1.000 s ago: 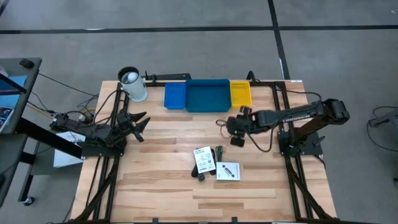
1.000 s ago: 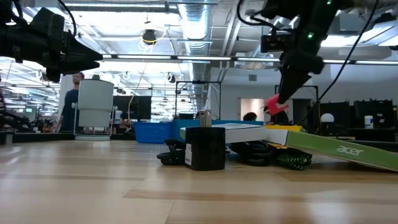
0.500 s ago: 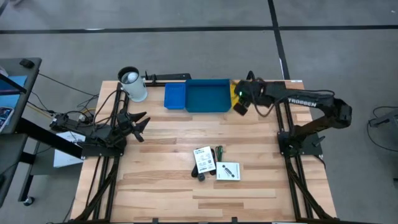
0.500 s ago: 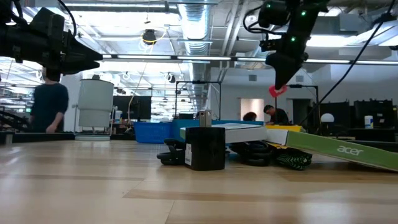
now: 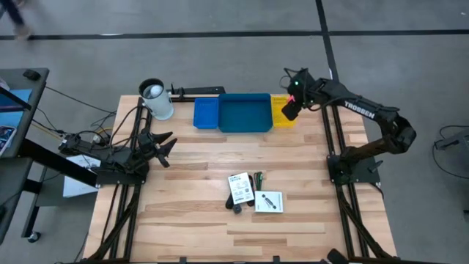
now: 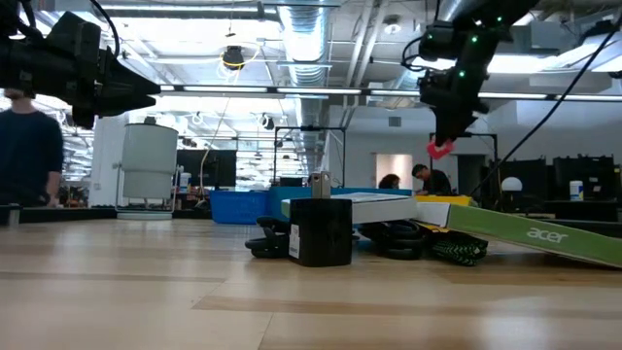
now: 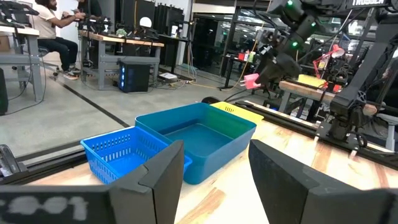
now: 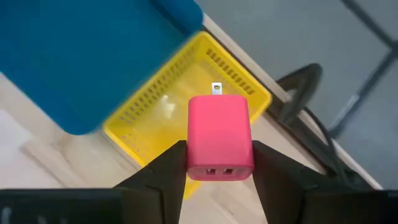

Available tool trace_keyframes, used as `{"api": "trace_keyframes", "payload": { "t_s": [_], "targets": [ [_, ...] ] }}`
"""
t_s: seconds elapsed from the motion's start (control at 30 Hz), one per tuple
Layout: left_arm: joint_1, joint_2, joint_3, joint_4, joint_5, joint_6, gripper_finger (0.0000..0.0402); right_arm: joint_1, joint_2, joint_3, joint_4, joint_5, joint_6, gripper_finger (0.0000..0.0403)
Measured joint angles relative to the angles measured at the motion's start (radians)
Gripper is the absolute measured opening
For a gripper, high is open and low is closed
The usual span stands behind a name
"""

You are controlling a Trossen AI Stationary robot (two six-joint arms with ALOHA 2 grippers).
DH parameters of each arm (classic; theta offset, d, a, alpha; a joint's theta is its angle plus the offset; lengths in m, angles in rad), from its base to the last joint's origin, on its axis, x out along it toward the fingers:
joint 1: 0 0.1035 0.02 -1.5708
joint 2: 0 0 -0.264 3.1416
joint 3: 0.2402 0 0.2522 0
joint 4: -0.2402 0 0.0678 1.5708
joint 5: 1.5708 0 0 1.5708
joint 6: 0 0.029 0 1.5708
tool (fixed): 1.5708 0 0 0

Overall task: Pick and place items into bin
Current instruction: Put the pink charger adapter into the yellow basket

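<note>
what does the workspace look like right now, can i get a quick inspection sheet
surface: wooden table, bare over most of its top
job's things: blue tray between a small blue tray and a yellow tray at the far edge; pink block held above the yellow tray; white packets with black and green cables and a small black piece in the middle of the table
clutter: white cup at the far left corner
grippers: right gripper shut on the pink block; left gripper open, parked at the left edge
cables: loose wires beside the left arm
surroundings: a person in the room behind the table
</note>
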Motion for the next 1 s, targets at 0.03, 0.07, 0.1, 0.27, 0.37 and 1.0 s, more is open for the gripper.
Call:
{"api": "trace_keyframes", "payload": {
  "t_s": [0.03, 0.07, 0.1, 0.27, 0.37, 1.0],
  "targets": [
    [0.0, 0.0, 0.0, 0.0, 0.0, 0.0, 0.0171, -0.01, 0.0, 0.0, 0.012, -0.022, -0.006, 0.0164],
    [0.0, 0.0, 0.0, 0.0, 0.0, 0.0, 0.0171, -0.018, 0.0, 0.0, 0.022, -0.036, -0.007, 0.0166],
    [0.0, 0.0, 0.0, 0.0, 0.0, 0.0, 0.0171, -0.025, 0.0, 0.0, 0.03, -0.046, -0.007, 0.0168],
    [0.0, 0.0, 0.0, 0.0, 0.0, 0.0, 0.0171, -0.035, 0.0, 0.0, 0.041, -0.054, -0.029, 0.0166],
    [0.0, 0.0, 0.0, 0.0, 0.0, 0.0, 0.0171, -0.034, 0.0, 0.0, 0.039, -0.054, -0.06, 0.0164],
    [0.0, 0.0, 0.0, 0.0, 0.0, 0.0, 0.0171, -0.034, 0.001, 0.0, 0.068, -0.054, -0.077, 0.0196]
  ]
}}
